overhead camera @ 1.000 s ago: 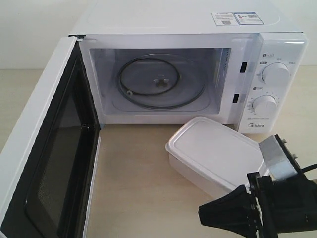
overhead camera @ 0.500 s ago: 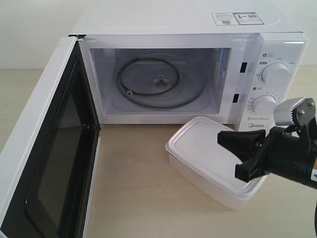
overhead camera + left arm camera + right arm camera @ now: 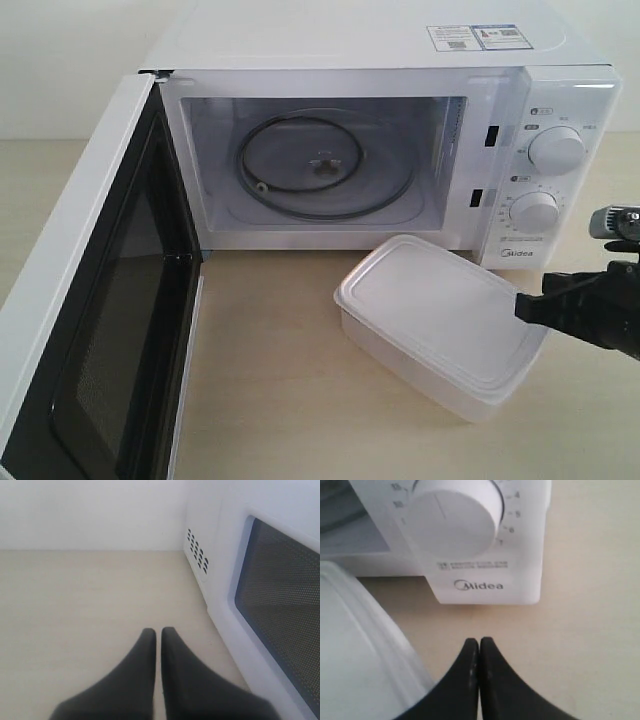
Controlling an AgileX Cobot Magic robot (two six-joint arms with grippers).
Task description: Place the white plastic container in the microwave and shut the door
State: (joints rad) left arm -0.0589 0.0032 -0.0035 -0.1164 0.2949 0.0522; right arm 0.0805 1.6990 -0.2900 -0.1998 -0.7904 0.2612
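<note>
1. The microwave stands at the back of the pale table, and its door is swung wide open on the left of the exterior view, black inner frame facing in.
2. The cavity is lit and in plain sight, with the glass turntable lying flat inside and nothing on it.
3. The white plastic container is outside, down on the table in front of the microwave. It sits below the two dials, turned at an angle to the front panel, with its lid on.
4. The right gripper comes in from the right edge of the exterior view, low over the table. Its two black fingertips are pressed together with nothing between them.
5. Those tips sit just beside the container's right-hand end. From the wrist camera the lid's rim runs alongside one finger, and whether they touch I cannot tell.
6. Ahead of that gripper is the Midea logo, under the lower dial.
7. The left gripper shows only in its own wrist camera. Its fingers are brought together, only a thin slit between them, gripping nothing.
8. It hangs over bare table, near the outer face of the open door, with the dark meshed window beside it and a patch of vent holes further along.
</note>
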